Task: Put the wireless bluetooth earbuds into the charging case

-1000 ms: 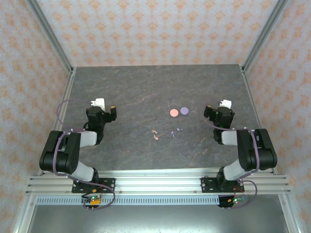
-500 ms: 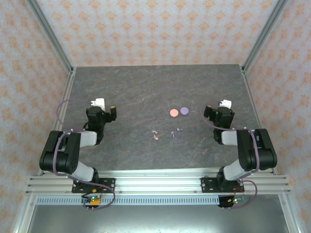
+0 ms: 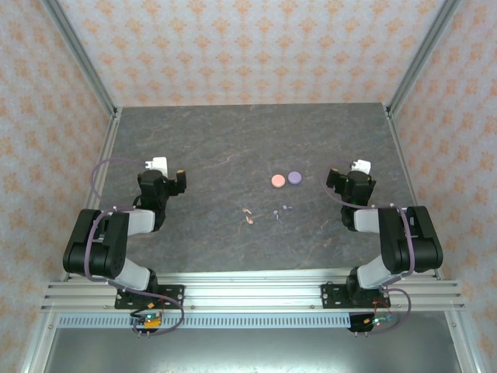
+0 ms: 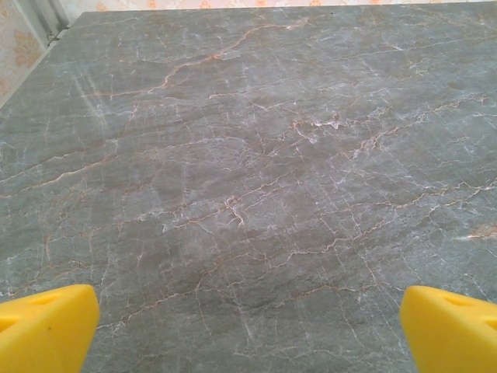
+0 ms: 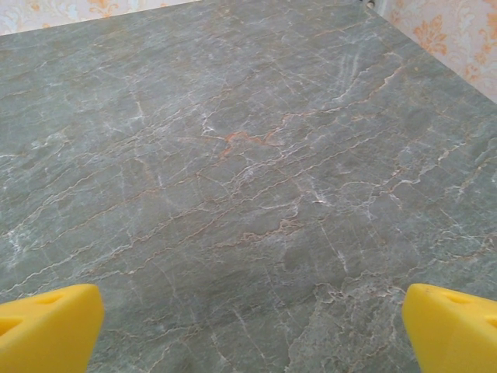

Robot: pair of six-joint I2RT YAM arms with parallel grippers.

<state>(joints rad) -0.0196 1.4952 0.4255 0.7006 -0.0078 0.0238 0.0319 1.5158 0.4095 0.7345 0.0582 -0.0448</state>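
In the left wrist view, the yellow left fingers (image 4: 46, 330) are cut off by the picture's edges at 7 and 5 o'clock, so just the tips can be seen. The right fingers (image 5: 48, 326) are cut in the same way. From above, the pink earbuds (image 3: 248, 214) and lilac earbuds (image 3: 281, 210), at 6 o'clock from the pink case (image 3: 277, 180) and lilac case (image 3: 294, 177), are too small to tell how they lie. Whether the cases are open is not clear either.
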